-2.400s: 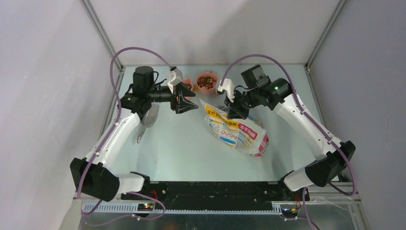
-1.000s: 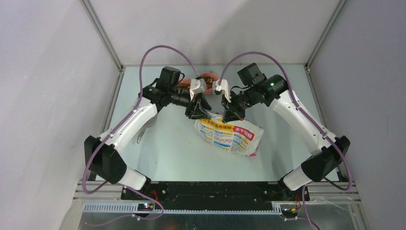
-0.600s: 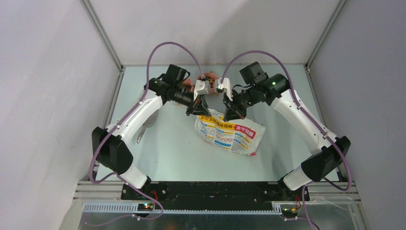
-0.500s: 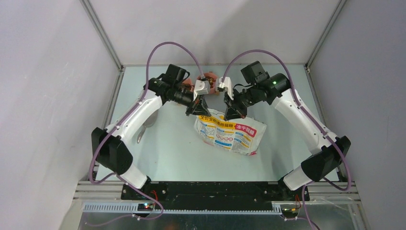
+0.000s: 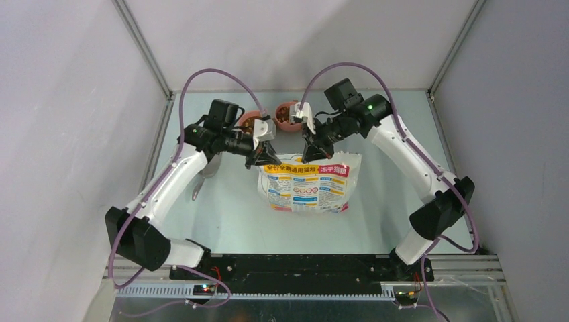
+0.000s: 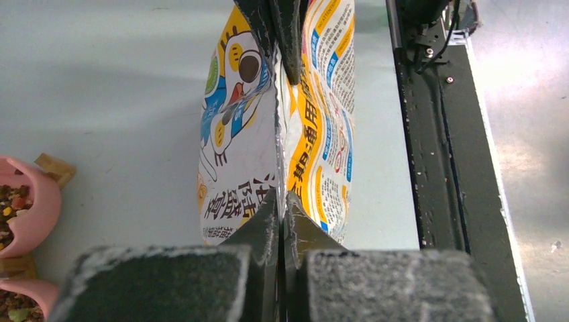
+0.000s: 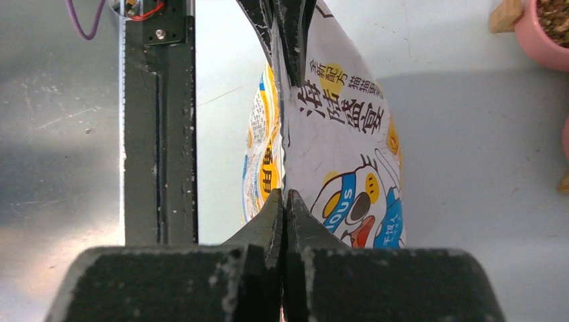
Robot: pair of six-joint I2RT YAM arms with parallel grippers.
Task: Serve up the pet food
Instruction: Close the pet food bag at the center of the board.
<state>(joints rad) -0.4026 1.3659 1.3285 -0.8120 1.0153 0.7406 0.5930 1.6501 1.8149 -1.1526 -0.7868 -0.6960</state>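
The printed cat-picture bag [image 5: 305,184] hangs by its top edge between both grippers, print facing the camera. My left gripper [image 5: 266,155] is shut on the left end of that edge, also seen in the left wrist view [image 6: 282,198] with the bag [image 6: 235,147] beyond it. My right gripper [image 5: 313,154] is shut near the middle of the edge, the bag [image 7: 342,147] just past its tips. The pet food [image 5: 288,114] fills a pink bowl [image 5: 284,125] behind the bag. A second pink bowl [image 5: 250,121] stands to its left.
A grey metal scoop [image 5: 207,169] lies on the table under the left arm. Small wooden blocks [image 6: 55,168] sit by the bowls. A black rail [image 5: 302,265] runs along the near edge. Grey walls and frame posts close in the sides and back.
The left gripper came over from the left and shut on the bag's top edge. Both arms then carried the bag a little left, turning it square to the camera.
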